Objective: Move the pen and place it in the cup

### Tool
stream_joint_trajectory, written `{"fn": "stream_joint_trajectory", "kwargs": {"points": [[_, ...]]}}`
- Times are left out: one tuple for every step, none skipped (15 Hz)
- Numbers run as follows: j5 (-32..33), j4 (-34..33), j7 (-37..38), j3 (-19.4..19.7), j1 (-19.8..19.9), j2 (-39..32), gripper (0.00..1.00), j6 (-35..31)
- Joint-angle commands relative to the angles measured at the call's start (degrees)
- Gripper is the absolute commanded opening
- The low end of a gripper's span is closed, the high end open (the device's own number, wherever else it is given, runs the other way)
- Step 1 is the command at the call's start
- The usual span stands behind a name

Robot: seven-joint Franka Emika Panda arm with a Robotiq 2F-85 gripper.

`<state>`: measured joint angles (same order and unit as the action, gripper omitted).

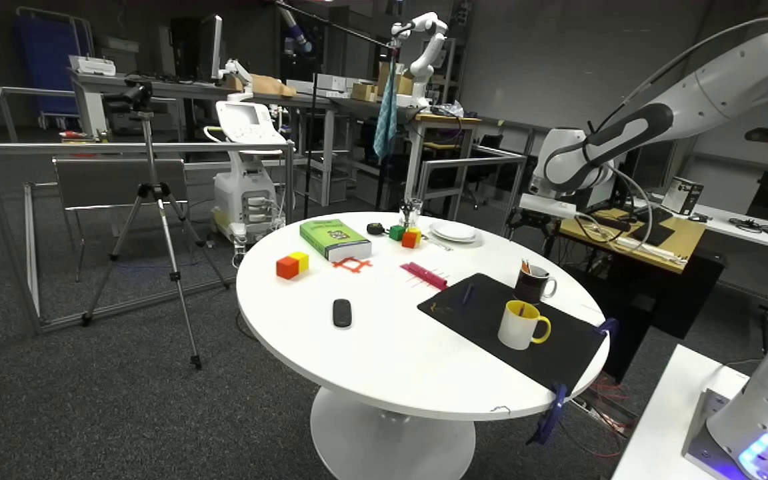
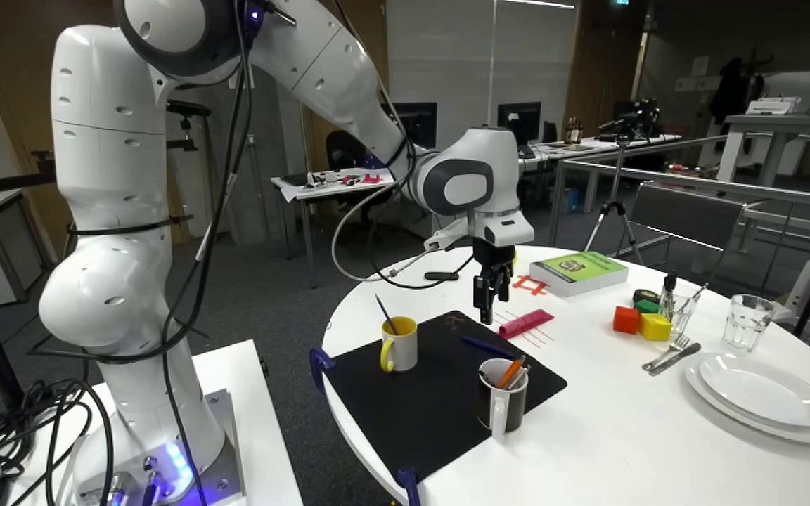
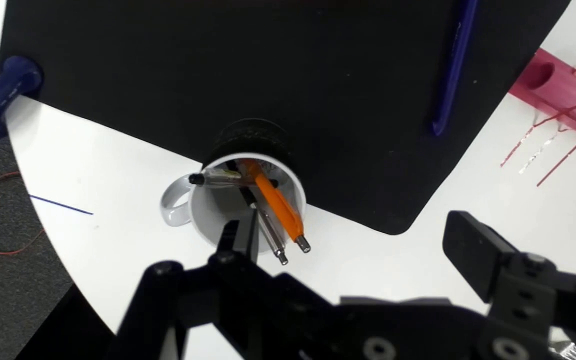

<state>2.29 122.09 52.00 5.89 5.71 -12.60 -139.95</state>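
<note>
End effector (image 3: 358,237) jaws wide apart, nothing held, over the bench (image 2: 588,450). Pen (image 3: 455,65) lies flat on the black mat (image 2: 419,414); probably light, stiff, slick: pinch mid-barrel, across its length. Dark cup (image 1: 531,288) upright by the mat's edge, holding other pens (image 3: 278,202). Green book (image 2: 588,260) cover print too small to read.

The round white table (image 1: 391,353) carries a black mat (image 2: 440,390), a green book (image 1: 335,239), a fork (image 2: 665,353), a knife (image 2: 674,360), 2 stacked plates (image 2: 763,390) and 2 drinking glasses (image 2: 746,325).
</note>
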Motion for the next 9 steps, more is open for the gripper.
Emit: {"fn": "stream_joint_trajectory", "kwargs": {"points": [[-3.6, -3.6, -1.2, 0.4, -1.1, -4.2, 1.0, -2.1], [-4.9, -4.2, -1.9, 0.1, -1.2, -4.9, 1.0, -1.7], [-6.8, -4.7, -3.2, -0.5, -1.1, -5.3, 1.0, -0.9], [-8.2, -4.9, -4.2, -0.9, -1.2, -5.8, 1.0, -0.8], [-9.6, -5.2, -5.3, -1.2, -1.3, -6.0, 1.0, -0.5], [-10.8, -5.6, -6.3, -1.4, -1.5, -6.5, 1.0, -0.4], [-11.9, -5.8, -7.2, -1.5, -1.6, -6.5, 1.0, 0.0], [-12.4, -6.1, -8.1, -1.5, -1.7, -6.4, 1.0, 1.1], [-12.8, -6.3, -9.1, -1.4, -1.7, -6.3, 1.0, 1.8]]}}
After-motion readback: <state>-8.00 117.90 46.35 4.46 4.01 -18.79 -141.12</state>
